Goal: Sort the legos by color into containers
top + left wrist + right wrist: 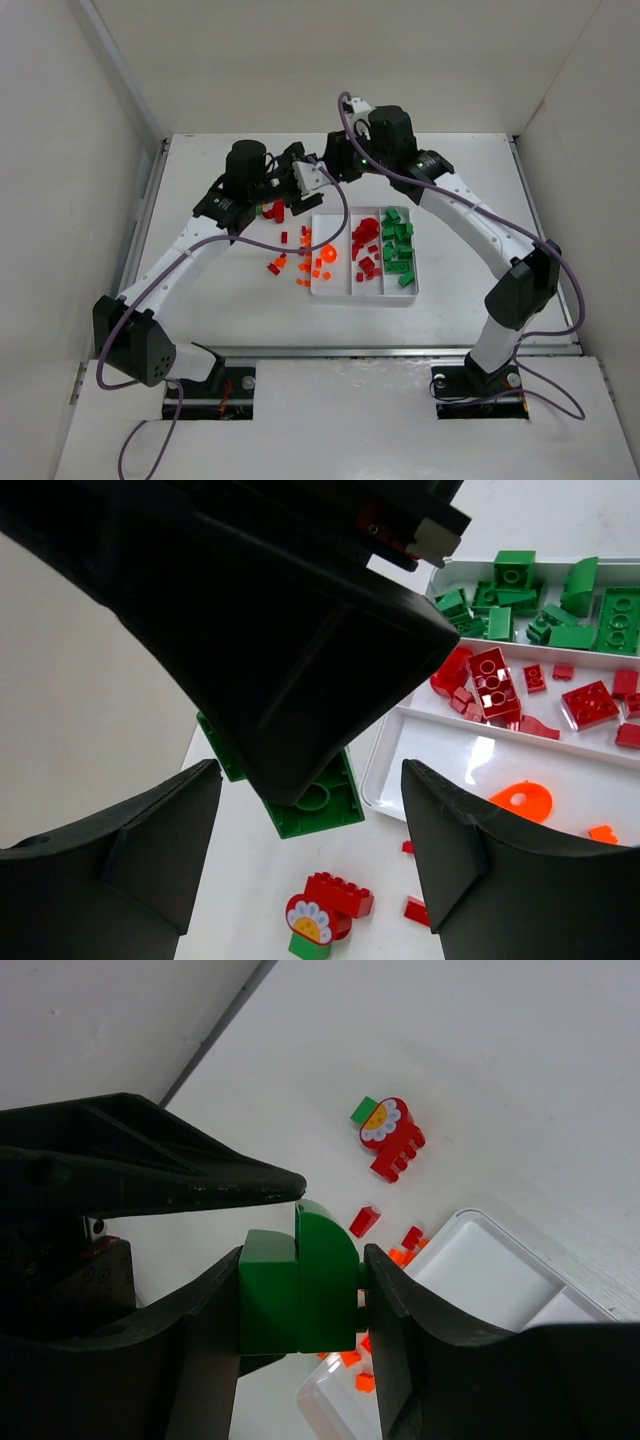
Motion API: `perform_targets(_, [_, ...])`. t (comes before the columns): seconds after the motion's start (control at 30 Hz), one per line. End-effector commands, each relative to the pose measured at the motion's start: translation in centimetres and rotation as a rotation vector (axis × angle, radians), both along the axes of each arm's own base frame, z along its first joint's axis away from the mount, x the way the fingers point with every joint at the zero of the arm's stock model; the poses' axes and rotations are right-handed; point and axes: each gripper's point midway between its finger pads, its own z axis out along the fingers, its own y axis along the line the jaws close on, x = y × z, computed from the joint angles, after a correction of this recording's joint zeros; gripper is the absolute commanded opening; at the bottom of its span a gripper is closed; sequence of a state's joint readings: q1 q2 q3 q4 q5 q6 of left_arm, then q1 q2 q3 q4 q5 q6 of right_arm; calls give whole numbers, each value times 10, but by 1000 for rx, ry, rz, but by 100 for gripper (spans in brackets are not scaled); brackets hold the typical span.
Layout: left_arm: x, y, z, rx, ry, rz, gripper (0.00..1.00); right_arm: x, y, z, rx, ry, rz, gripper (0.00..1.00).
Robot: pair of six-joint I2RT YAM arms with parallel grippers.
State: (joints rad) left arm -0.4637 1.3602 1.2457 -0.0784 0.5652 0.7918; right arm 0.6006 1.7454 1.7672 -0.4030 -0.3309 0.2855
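Note:
My right gripper (303, 183) is shut on a green lego (298, 1280) made of two joined pieces and holds it above the table, left of the white tray (365, 296). The same green lego (318, 802) shows under the right finger in the left wrist view. My left gripper (290, 160) is open and empty, with its jaws on either side of that brick (310, 865). The tray's left compartment holds orange legos (328, 257), the middle one red legos (365, 245), the right one green legos (400, 245).
A red, white and green flower piece (322, 912) lies on the table under the grippers and also shows in the right wrist view (388, 1132). Loose red and orange bricks (290, 258) lie left of the tray. White walls enclose the table.

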Motion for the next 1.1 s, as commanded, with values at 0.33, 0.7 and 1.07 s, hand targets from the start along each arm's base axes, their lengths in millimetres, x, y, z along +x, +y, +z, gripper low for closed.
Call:
perform_targets(0.33, [-11,-7,15,-42,-5,-52,30,-12,-2,43,74,-86,1,0])
perform_targets(0.7, [-5,-7,21,-81,15,-9,14,-15,-2,46,82,-93,10,0])
perform_targets(1.07, [5,-7,24,-99,15,27,41,-17,0,47,91,-96,28,0])
